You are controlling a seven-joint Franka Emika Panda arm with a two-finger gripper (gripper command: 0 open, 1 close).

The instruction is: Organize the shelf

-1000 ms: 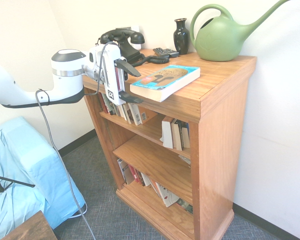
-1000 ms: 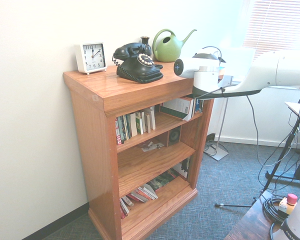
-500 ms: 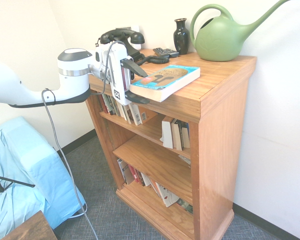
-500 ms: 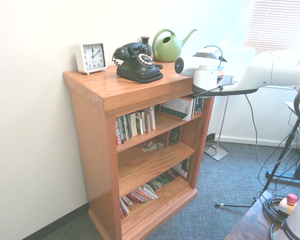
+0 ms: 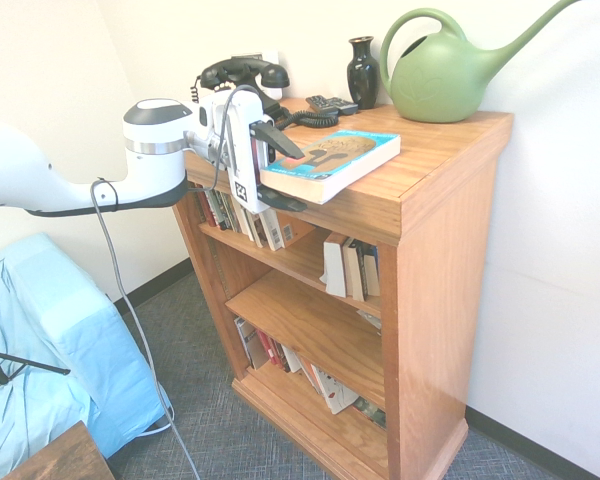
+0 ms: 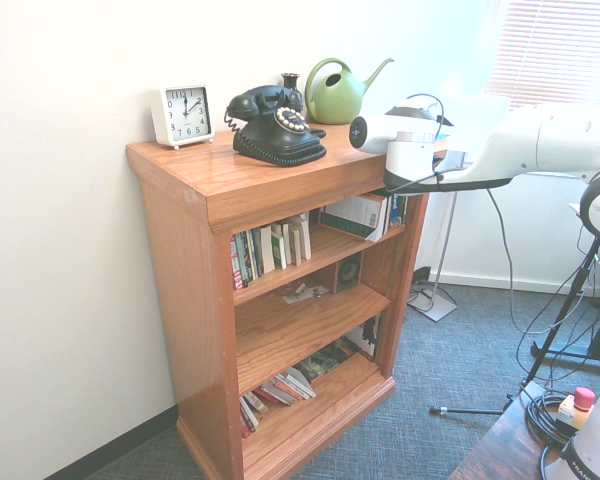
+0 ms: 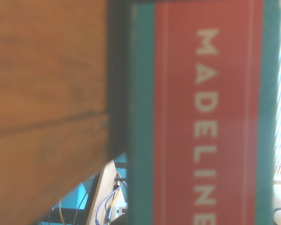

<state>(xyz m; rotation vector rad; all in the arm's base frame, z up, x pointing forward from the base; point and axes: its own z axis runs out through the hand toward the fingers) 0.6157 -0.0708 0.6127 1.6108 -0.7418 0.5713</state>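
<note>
My gripper: here we are, in close at the front of the bookcase top, and my gripper [image 5: 285, 172] is open, released, one finger higher and one lower beside the book's near end. I cannot tell whether either touches it.
Book: lying flat, the thick paperback [image 5: 330, 165] has a blue-edged cover and sits near the top's front edge. My wrist view fills with its red and teal spine, reading MADELINE.
Shelf: right in front of me stands the orange-brown bookcase [image 5: 435, 300], with a thick overhanging top.
Upper tier: under that top, upright and leaning books [image 5: 350, 265] in separate groups.
Bottom tier: down low, more books [image 5: 320, 385], several of them tilted.
Remote: back on the top, a dark remote [image 5: 332, 106] beside the phone's coiled cord.
Phone: a black rotary telephone [image 6: 280, 135], handset on its cradle.
Vase: a slim dark vase [image 5: 362, 75], upright between phone and watering can.
Watering can: big and green, the can [image 5: 440, 80] stands near the wall.
Clock: at the far end from me, a white square clock [image 6: 185, 115], face showing.
</note>
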